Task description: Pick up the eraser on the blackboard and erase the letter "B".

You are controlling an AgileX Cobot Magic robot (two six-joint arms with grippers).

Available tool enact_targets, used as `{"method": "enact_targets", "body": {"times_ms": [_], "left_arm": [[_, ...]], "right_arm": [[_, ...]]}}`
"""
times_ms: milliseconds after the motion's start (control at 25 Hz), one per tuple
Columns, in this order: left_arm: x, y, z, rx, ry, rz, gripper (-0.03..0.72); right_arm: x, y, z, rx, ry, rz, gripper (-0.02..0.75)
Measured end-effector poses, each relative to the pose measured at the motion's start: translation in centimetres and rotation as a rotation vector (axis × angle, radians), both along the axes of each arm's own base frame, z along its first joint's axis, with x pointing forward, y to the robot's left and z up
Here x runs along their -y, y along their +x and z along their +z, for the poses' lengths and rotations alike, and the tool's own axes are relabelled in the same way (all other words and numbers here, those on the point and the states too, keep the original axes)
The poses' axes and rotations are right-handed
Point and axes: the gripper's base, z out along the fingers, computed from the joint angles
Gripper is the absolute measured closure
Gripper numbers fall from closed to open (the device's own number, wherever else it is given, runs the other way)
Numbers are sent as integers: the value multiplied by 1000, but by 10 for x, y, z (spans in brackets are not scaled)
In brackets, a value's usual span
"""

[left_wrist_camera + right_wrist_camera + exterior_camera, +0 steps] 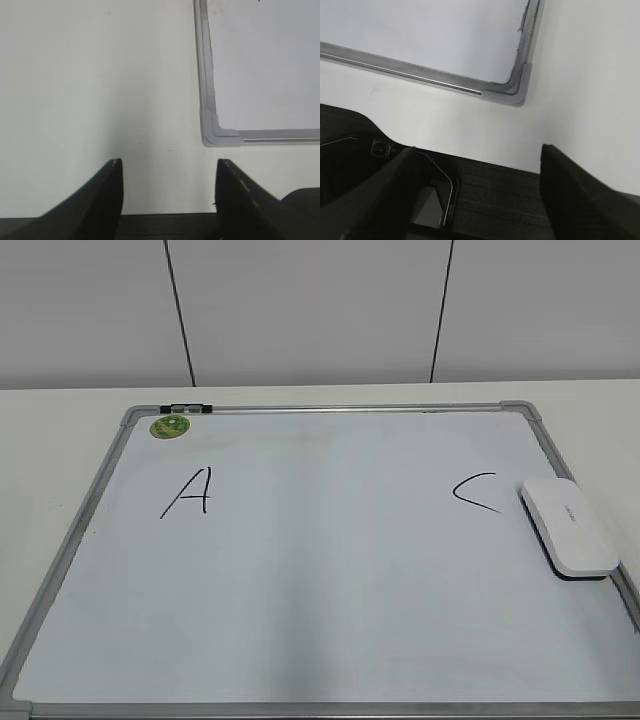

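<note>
The blackboard [330, 570] is a white board in a grey metal frame, flat on the table. The white eraser [568, 527] lies on its right edge, beside the black "C" [476, 492]. A black "A" [188, 492] is on the left. No letter "B" shows between them. Neither gripper shows in the exterior view. My left gripper [169, 167] is open and empty over bare table beside the board's near left corner [216, 131]. My right gripper [477, 152] is open and empty near the board's near right corner [512, 90].
A round green sticker [170, 426] sits at the board's far left corner, next to a small black clip [186, 408] on the frame. A dark mat [490, 200] lies below the right gripper. A white wall stands behind the table.
</note>
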Motion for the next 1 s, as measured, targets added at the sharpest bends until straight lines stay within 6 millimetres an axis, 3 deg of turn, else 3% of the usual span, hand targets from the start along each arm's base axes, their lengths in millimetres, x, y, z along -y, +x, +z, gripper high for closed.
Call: {"method": "enact_targets", "body": {"times_ms": [200,680,1000], "left_arm": [[-1,-9,2,63,-2,0,251],[-2,-44,5,288,-13,1,251],[-2,-46,5,295,-13,1,251]], "right_arm": [[2,-9,5,71,16,0,184],[15,-60,16,405,60,-155,184],[16,-80,15,527,64,-196,184]]}}
